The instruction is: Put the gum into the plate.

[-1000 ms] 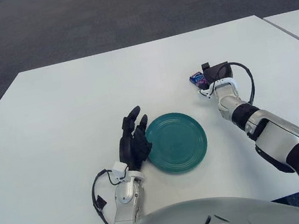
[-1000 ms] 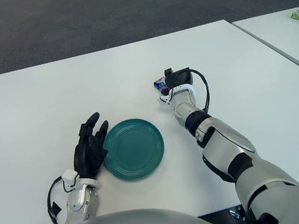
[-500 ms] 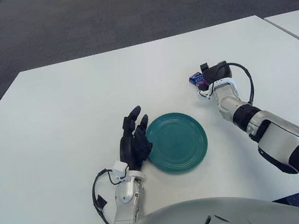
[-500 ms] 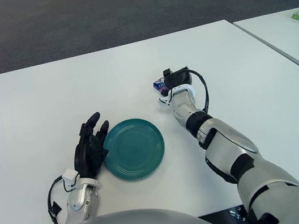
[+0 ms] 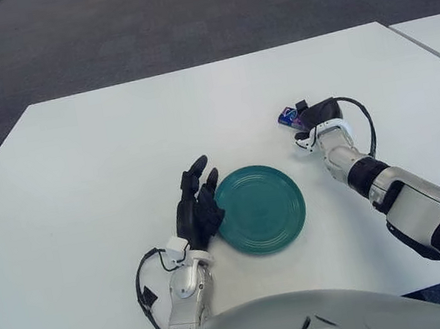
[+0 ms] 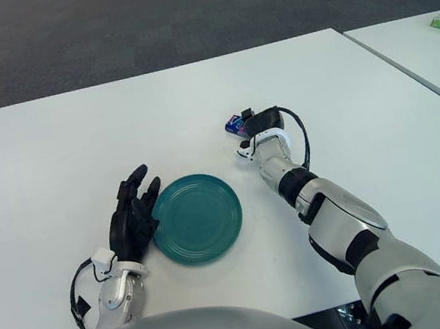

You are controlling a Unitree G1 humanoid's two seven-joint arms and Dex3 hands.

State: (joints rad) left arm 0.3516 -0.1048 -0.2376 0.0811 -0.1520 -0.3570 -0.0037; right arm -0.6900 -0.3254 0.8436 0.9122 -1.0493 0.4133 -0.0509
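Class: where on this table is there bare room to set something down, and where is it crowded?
Bare: the table beyond the left robot hand, and the teal plate's own surface. Crowded: the left robot hand against the plate's left rim, and the right robot hand at the gum.

- table (image 5: 99,151): smooth matt white top, laminate-like
- plate (image 5: 259,208): teal, smooth, slight sheen, faint concentric rings; ceramic or plastic, cannot tell
- gum (image 5: 286,115): small glossy blue-purple printed pack
- left hand (image 5: 197,206): matt black plastic or rubber fingers, silver metallic-looking wrist, black cable
- right hand (image 5: 313,115): black matt shell, white glossy plastic wrist, black cable loop
- right forearm (image 5: 412,204): silver-grey satin shell with black joints
- floor (image 5: 138,26): dark grey carpet, rough texture
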